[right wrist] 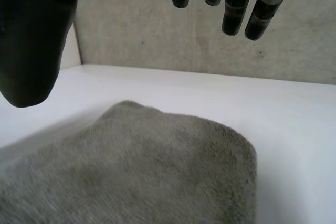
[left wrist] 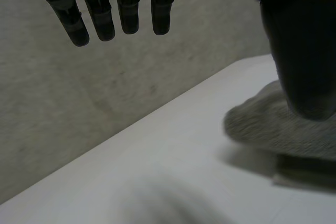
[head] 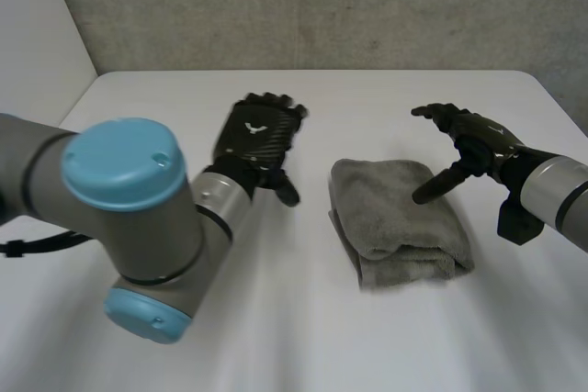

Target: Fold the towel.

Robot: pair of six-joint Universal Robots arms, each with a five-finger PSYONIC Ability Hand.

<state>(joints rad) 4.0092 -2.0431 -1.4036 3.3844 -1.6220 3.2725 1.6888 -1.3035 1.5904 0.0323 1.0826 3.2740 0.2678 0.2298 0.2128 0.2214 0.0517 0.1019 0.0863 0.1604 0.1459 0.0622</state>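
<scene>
**Towel lies folded at centre-right; both hands open and off it**

The towel seems to need little more, so the step in hand is judged to be a last tidy or a clean retreat. To do it well, each hand should rise straight up before swinging away, so that no fingertip drags the soft pile and pulls a layer open. If 1 more fold is wanted, the right hand should take all the layers at the right edge together, not just the top one.

The towel is a grey, plush rectangle, right of centre in the head view, running from mid-frame towards the lower right. Its corners are rounded, and its lower edge shows stacked layers, 1 slightly proud of the rest. It looks thick and limp, likely to sag if lifted at a single point.

The right hand hovers over the towel's upper right part, fingers spread and relaxed, thumb angled down towards the cloth and pinching nothing. The thumb tip does not touch the pile.

The left hand hangs left of the towel, apart from it, its fingers straight and empty.

The white table carries the towel.
</scene>
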